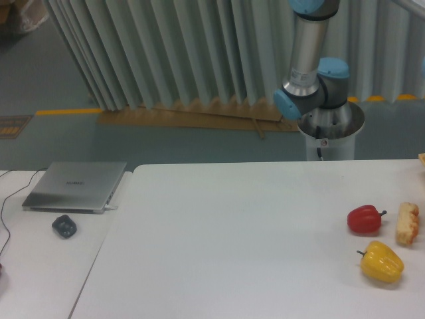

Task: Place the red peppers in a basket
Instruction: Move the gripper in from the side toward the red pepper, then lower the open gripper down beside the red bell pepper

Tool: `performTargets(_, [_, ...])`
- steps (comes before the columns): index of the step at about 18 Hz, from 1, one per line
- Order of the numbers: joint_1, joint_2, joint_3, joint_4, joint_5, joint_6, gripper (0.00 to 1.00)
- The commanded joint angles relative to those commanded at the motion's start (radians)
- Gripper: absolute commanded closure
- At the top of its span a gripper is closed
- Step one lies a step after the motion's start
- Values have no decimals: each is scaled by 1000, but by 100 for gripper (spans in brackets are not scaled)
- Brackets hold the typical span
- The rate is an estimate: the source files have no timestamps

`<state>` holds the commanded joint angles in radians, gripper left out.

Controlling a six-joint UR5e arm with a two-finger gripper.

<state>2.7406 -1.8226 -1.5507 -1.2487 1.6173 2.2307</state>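
Note:
The red pepper (364, 219) is small, glossy and lobed, with a short dark stem pointing right. It lies on the white table (232, 252) near the right edge. Only the arm's base and lower joints (312, 86) show, behind the table's far edge. The gripper is out of view. No basket shows in the frame.
A yellow bell pepper (382, 262) lies just in front of the red one. A pale bread-like chunk (408, 223) with a red-orange edge lies to its right. A closed laptop (76, 186) and a dark mouse (64, 226) sit on the left table.

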Motion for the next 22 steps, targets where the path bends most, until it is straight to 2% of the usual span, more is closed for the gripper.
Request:
performTargets(5, [1,5,-16,11,-54,0,0])
performTargets(10, [-16,6,-16,3,-62,-2,0])
performTargets(22, [-88,31,-51,3,-62,-152,0])
